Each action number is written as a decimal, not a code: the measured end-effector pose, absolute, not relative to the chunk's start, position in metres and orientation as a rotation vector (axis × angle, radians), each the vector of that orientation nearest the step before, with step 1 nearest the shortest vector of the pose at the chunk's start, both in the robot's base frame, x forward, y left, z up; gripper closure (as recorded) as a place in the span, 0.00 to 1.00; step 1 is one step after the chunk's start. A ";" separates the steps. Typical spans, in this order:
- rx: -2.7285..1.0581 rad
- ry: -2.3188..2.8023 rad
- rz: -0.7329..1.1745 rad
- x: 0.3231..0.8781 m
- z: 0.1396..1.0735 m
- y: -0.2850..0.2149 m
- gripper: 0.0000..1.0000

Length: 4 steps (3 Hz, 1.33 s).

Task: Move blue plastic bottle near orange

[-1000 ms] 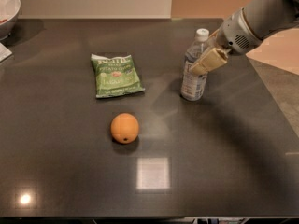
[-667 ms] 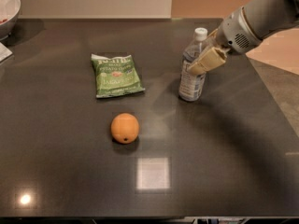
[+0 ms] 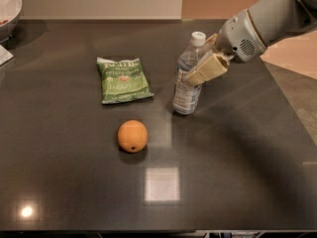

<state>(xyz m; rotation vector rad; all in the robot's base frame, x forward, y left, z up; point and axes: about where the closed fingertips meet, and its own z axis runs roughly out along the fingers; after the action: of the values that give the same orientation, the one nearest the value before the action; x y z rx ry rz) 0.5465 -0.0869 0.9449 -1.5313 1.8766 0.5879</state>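
The blue plastic bottle [image 3: 187, 78] stands slightly tilted on the dark table, right of centre, white cap on top. My gripper [image 3: 197, 69] reaches in from the upper right and is shut on the bottle's middle, its tan fingers [image 3: 207, 69] across the front of it. The orange [image 3: 132, 136] lies on the table in front of and to the left of the bottle, about a hand's width away.
A green chip bag [image 3: 122, 80] lies flat left of the bottle and behind the orange. A bowl [image 3: 9, 9] sits at the far left back corner. The dark table [image 3: 237, 157] ends at the right and front; bright light spots reflect near the front.
The bottle, held in my gripper, has moved left and toward the front, closer to the orange. The orange and chip bag have not moved.
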 end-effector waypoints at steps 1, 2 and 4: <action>-1.590 1.829 0.627 0.529 0.942 -0.068 1.00; -1.650 1.802 0.650 0.512 0.937 -0.056 1.00; -1.728 1.752 0.661 0.487 0.941 -0.045 0.82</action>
<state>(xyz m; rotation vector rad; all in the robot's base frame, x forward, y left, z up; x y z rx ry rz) 0.4869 -0.0449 0.9407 -1.7284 1.7522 0.6611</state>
